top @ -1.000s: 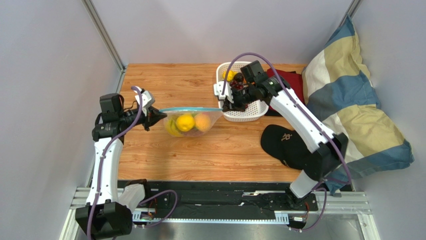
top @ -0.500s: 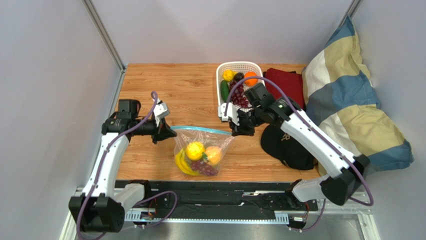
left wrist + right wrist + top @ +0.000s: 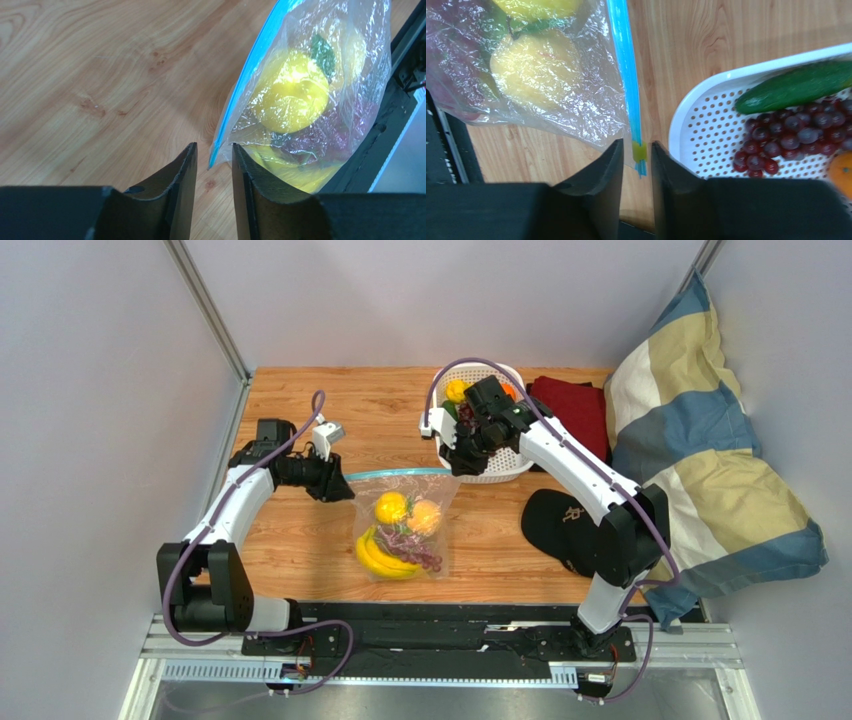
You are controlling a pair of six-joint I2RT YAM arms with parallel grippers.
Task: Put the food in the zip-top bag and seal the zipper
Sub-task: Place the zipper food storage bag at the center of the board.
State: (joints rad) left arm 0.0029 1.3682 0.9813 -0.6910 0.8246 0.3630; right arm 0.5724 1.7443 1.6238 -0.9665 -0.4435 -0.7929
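Note:
The clear zip-top bag [image 3: 400,532] lies on the wooden table with the food inside: a round yellow fruit [image 3: 390,508], an orange fruit [image 3: 426,517], a banana bunch [image 3: 380,560] and purple grapes [image 3: 418,546]. Its teal zipper [image 3: 395,474] runs along the far edge. My left gripper [image 3: 341,486] is open, and the bag's left corner [image 3: 212,159] sits untouched between its tips [image 3: 214,146]. My right gripper [image 3: 452,463] is open around the zipper's right end, where a yellow-green slider tab [image 3: 639,151] lies between its tips [image 3: 637,143].
A white lattice basket [image 3: 490,474] behind the right gripper holds a cucumber [image 3: 791,87], red grapes [image 3: 796,137] and an orange [image 3: 841,172]. A black cap [image 3: 565,530], a red cloth [image 3: 570,405] and a striped pillow [image 3: 700,470] lie at the right.
The bag, held stretched in the air between both grippers a second ago, now rests on the table. Both grippers have let go of its ends and moved down.

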